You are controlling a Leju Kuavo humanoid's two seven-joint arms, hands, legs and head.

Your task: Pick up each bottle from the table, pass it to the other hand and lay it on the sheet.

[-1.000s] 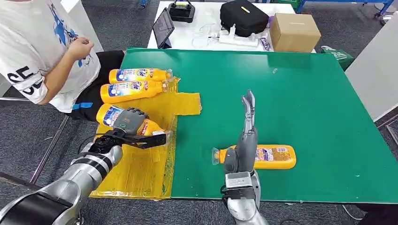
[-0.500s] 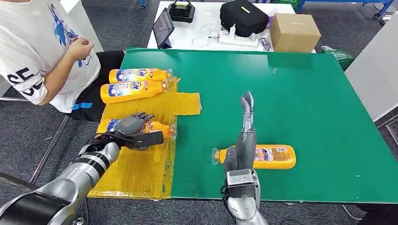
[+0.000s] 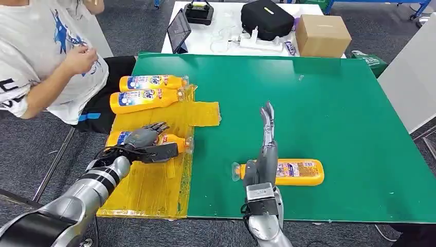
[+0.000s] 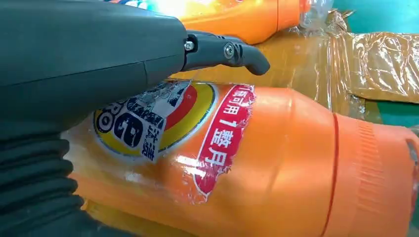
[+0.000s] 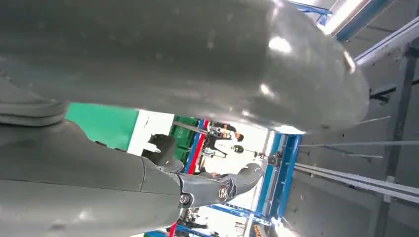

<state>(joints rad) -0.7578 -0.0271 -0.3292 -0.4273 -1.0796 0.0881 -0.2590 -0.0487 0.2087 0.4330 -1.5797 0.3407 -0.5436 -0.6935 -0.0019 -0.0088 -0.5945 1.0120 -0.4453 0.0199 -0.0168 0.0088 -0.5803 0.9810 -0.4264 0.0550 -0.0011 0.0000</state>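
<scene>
1. Left hand [image 3: 145,140] is over the yellow sheet [image 3: 154,190], fingers spread and draped over the top of an orange bottle [image 3: 175,139] that lies flat on the sheet. Can't tell whether the fingers actually clamp it or just rest on it.
2. Left wrist view: that bottle [image 4: 257,163] is right under the hand [image 4: 89,54], label up, with a fingertip [image 4: 247,53] above its shoulder. A visible gap sits between that fingertip and the bottle surface.
3. Two more bottles lie on the sheet beyond the left hand, side by side: the nearer one [image 3: 144,100] and the farther one [image 3: 151,82]. Caps point toward the green table [image 3: 334,103].
4. Right hand [image 3: 266,149] is raised above the table, fingers straight and pointing away from the robot, nothing in it. It is held flat and edge-on.
5. Fourth bottle [image 3: 298,172] lies on its side on the green table, directly behind the right hand's palm and partly hidden by it. Its cap sticks out on the hand's left side; hand-to-bottle contact is unclear.
6. A person [image 3: 41,62] sits beyond the left hand, beside the table's far-left corner.
</scene>
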